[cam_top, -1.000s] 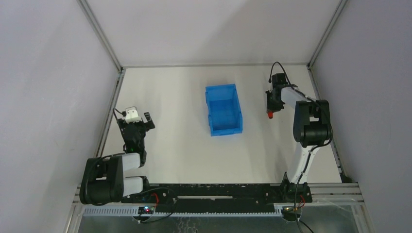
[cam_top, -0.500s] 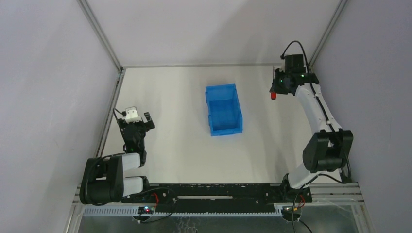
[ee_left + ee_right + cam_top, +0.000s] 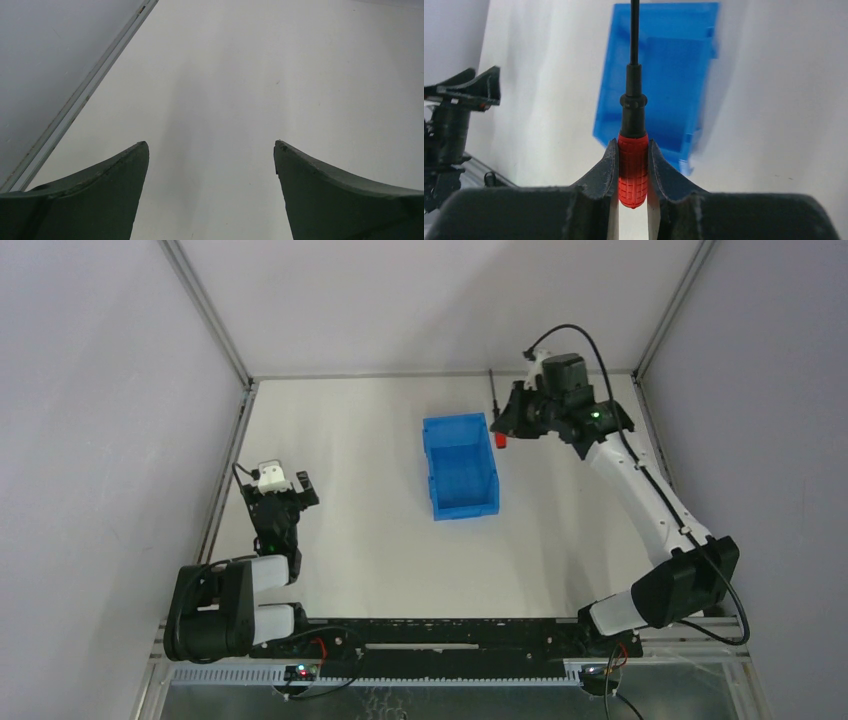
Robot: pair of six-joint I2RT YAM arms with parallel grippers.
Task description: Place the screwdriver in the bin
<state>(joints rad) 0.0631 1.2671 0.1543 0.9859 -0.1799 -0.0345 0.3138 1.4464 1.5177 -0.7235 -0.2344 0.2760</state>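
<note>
The bright blue bin (image 3: 460,466) sits on the white table near the middle, toward the back. My right gripper (image 3: 507,423) is shut on the screwdriver's red handle (image 3: 632,170) and holds it in the air just right of the bin's far right corner. The thin black shaft (image 3: 493,388) points away from the arm. In the right wrist view the shaft crosses over the bin (image 3: 674,70) below. My left gripper (image 3: 283,483) is open and empty, low over bare table at the left (image 3: 210,150).
Metal frame rails (image 3: 225,465) run along the table's left, back and right edges, with grey walls beyond. The left arm shows in the right wrist view at the left edge (image 3: 454,110).
My right arm has swung left and outward with the screwdriver, from the far right of the table toward the bin's far right corner. The left arm has not moved.
</note>
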